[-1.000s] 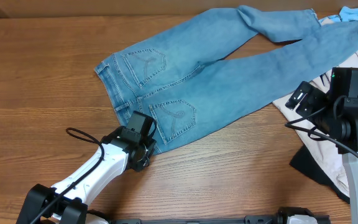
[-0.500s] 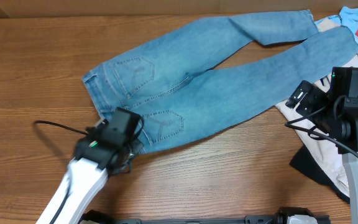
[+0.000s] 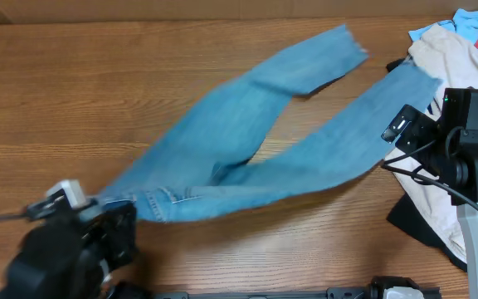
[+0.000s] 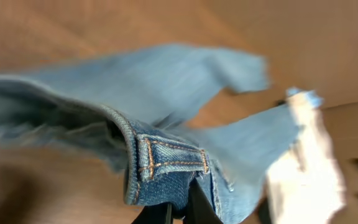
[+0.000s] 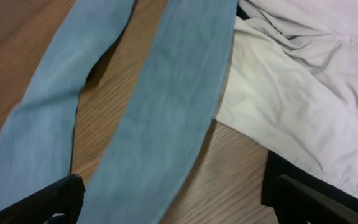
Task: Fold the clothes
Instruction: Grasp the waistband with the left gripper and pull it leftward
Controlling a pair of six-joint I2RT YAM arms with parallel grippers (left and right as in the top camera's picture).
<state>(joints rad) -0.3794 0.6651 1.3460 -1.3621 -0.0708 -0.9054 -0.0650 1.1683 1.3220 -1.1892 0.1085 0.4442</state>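
My left gripper (image 3: 116, 218) is pressed together on the waistband of the jeans (image 3: 239, 116). In the overhead view it sits at the near left of the table (image 3: 56, 100), motion-blurred, and the jeans stretch from it diagonally toward the far right. The two legs lie splayed apart, with their frayed hems near the garment pile. My right gripper (image 3: 398, 126) is spread wide and holds nothing; it hangs above the edge of the beige garment (image 3: 446, 62), just beside the nearer leg. In the left wrist view the jaws pinch a belt-loop section of the waistband, with the fabric draped away from them above the table. In the right wrist view both fingers stand well apart, with one leg passing between them below and the second leg alongside. Progress, as I judge it: no fold exists yet, so halving the legs and folding lengthwise remain. Count: one pair of jeans, one beige garment, one black garment (image 3: 413, 220), one blue garment (image 3: 470, 18), and one red sliver at the frame edge.
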